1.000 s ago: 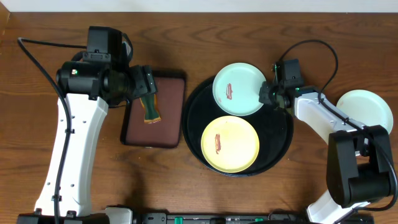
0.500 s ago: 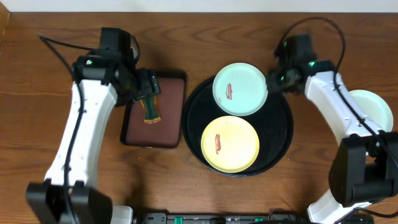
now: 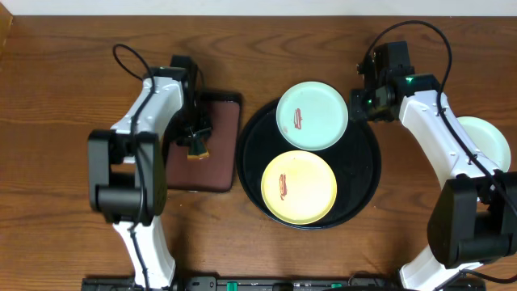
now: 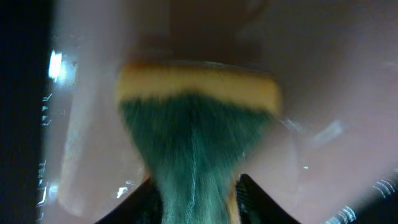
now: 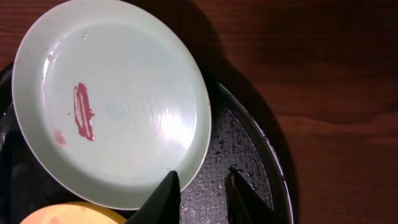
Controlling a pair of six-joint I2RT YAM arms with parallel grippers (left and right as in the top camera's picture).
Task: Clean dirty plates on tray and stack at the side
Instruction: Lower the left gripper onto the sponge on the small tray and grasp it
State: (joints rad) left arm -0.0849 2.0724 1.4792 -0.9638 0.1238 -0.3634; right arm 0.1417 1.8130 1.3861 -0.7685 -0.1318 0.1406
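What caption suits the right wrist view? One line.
Right hand hovers open at the rim of a red-smeared mint plate on the black tray.

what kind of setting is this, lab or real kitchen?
Likely a lab tabletop rig, not a kitchen: two robot arms at a wooden table, smeared plates staged on a black tray, sponge at a brown tray.

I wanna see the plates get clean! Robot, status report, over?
Left gripper pinching sponge on brown tray. Right gripper open at mint plate rim. It and yellow plate smeared, on black tray. Nothing blocking.
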